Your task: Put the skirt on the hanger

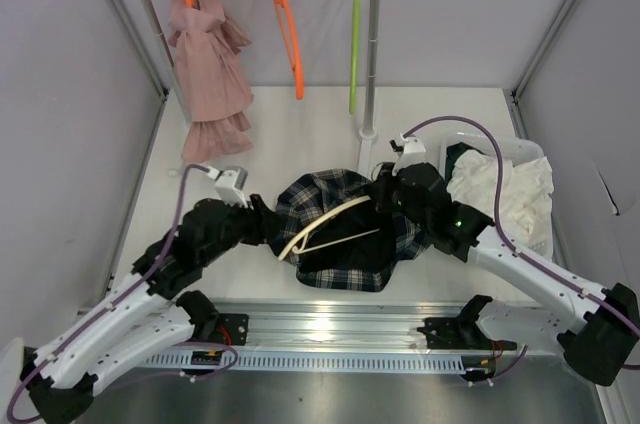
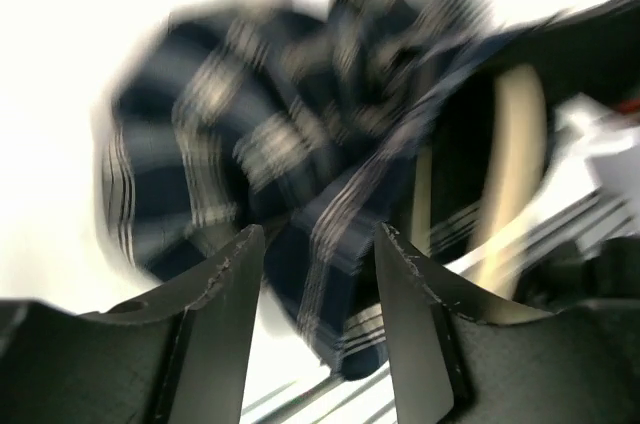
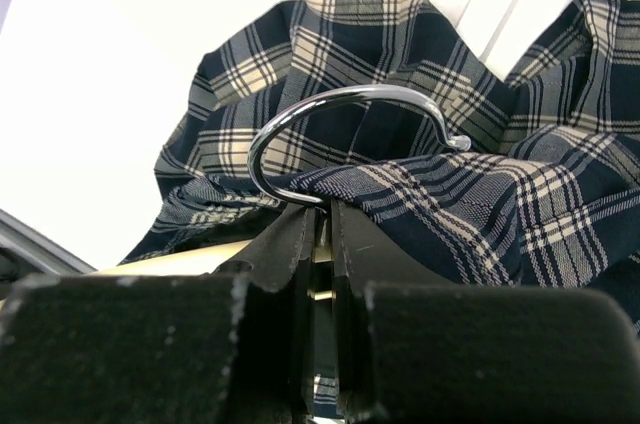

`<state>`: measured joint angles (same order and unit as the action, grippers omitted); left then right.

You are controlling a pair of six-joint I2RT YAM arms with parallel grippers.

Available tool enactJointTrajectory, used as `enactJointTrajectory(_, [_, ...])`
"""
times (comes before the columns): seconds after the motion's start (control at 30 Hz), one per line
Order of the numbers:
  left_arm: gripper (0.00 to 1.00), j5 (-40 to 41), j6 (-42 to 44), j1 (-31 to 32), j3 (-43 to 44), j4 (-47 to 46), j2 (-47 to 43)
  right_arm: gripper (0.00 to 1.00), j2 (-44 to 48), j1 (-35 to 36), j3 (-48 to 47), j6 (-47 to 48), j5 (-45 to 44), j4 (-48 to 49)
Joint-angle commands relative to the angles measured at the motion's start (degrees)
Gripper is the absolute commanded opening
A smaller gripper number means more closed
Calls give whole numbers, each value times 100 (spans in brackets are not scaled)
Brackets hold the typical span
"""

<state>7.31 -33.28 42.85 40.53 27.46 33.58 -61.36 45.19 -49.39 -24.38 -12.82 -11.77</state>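
The skirt (image 1: 330,189) lies bunched in the middle of the table (image 1: 300,124), toward its near edge, with the hanger (image 1: 325,221) lying across its folds. The skirt is judged light, soft and limp, so it will sag and slide off smooth plastic unless taken at the firmer waistband edge, not at a loose pleat. The right pincer (image 3: 318,219) is closed on the hanger neck just below the metal hook (image 3: 345,93), the rigid and correct holding point. The left pincer (image 2: 318,244) has its jaws apart at the skirt's left edge, with no grip evident in the blurred wrist view.
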Motion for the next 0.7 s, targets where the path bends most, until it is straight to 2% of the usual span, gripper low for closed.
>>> enactJointTrajectory(0.0, [53,-299,-662,22,-615,-3,219,0,318,-133,17,56,113,360])
enactJointTrajectory(0.2, [56,-687,-891,22,-1151,-442,70,0,564,-291,157,-14,297,360])
enactJointTrajectory(0.27, [57,-1143,-961,30,-1328,-618,52,0,555,-326,157,-58,315,342])
enactJointTrajectory(0.53, [62,-1882,-1084,118,-1952,-1173,-625,0,573,-528,113,-198,455,263])
enactJointTrajectory(0.67, [62,-1777,-1023,373,-2032,-1234,-686,0,529,-590,87,-260,526,280])
